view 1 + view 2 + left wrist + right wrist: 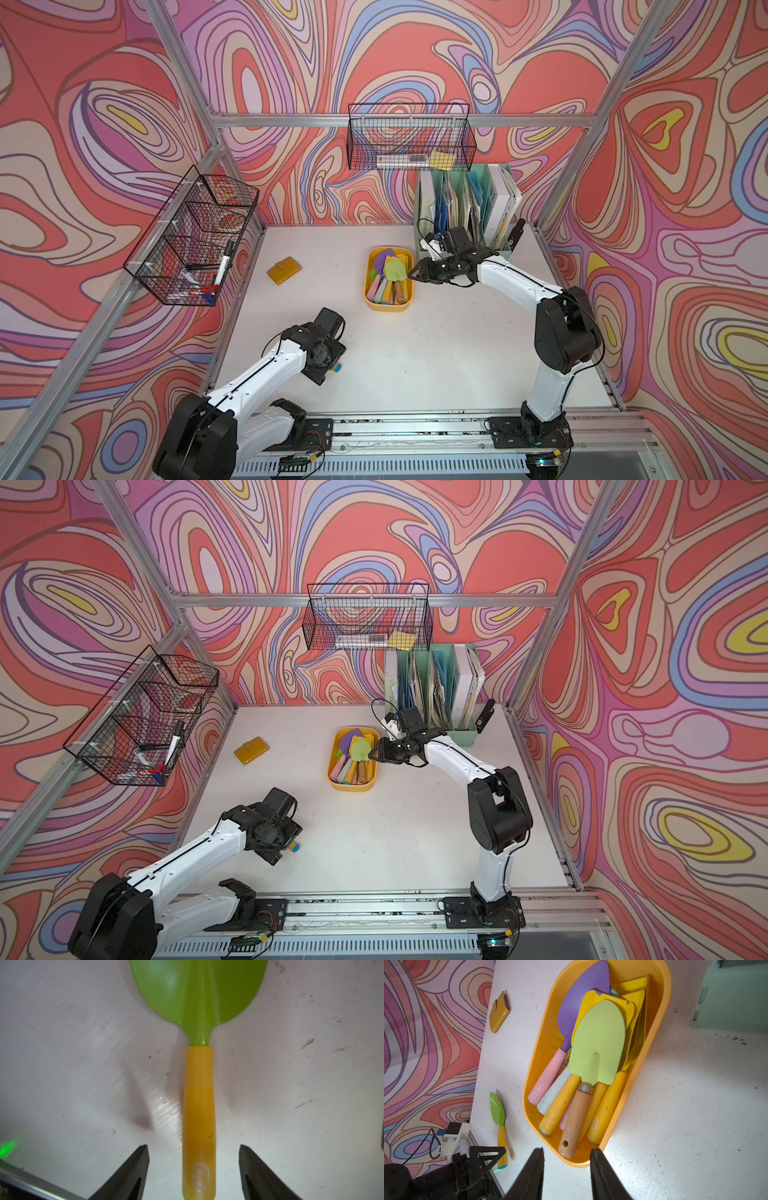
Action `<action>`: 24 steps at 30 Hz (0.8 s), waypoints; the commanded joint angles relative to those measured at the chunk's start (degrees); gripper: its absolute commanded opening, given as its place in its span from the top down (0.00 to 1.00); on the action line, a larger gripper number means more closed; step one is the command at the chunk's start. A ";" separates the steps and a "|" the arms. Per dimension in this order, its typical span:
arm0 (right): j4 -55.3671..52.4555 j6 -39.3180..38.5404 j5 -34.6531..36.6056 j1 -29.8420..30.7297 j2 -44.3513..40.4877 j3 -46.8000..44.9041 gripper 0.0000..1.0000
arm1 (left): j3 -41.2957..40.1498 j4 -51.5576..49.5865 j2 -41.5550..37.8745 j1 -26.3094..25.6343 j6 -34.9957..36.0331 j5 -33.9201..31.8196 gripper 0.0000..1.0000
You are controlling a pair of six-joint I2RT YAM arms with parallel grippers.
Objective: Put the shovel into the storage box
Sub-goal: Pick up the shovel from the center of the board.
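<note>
A shovel (198, 1105) with a green blade and a yellow handle lies flat on the white table. My left gripper (193, 1147) is open and points down over the handle's end, one finger on each side, neither touching it. In both top views only the handle's blue end cap (337, 367) shows under the left wrist. The yellow-orange storage box (388, 308) stands mid-table and holds several shovels. My right gripper (567, 1149) hovers open and empty over the box's rim (571, 1164), by a wooden handle (574, 1122).
A yellow wallet (284, 271) lies left of the box. A mint-green file organizer (465, 208) stands at the back right, with a black stapler (515, 237) beside it. Black wire baskets hang on the left wall (195, 241) and the back wall (409, 137).
</note>
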 commanded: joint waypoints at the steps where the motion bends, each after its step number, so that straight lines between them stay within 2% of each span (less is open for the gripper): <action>1: 1.18 -0.32 -0.89 -0.18 1.12 -0.72 0.62 | 0.44 0.74 1.23 0.60 1.14 -0.27 0.30; 10: 1.61 0.30 -1.32 -0.18 1.02 -0.85 0.63 | -1.15 2.15 2.83 0.78 1.11 -0.09 0.41; 17: 1.91 0.45 -1.29 -0.19 0.30 -1.58 0.63 | -2.06 3.44 3.95 0.90 1.33 0.35 0.60; 21: 1.80 0.51 -1.12 -0.19 0.07 -1.77 0.63 | -1.99 3.68 4.22 0.90 1.57 0.54 0.79; 24: 1.80 0.71 -1.09 -0.18 -0.19 -1.68 0.63 | -1.32 2.90 3.79 0.88 2.09 0.40 0.88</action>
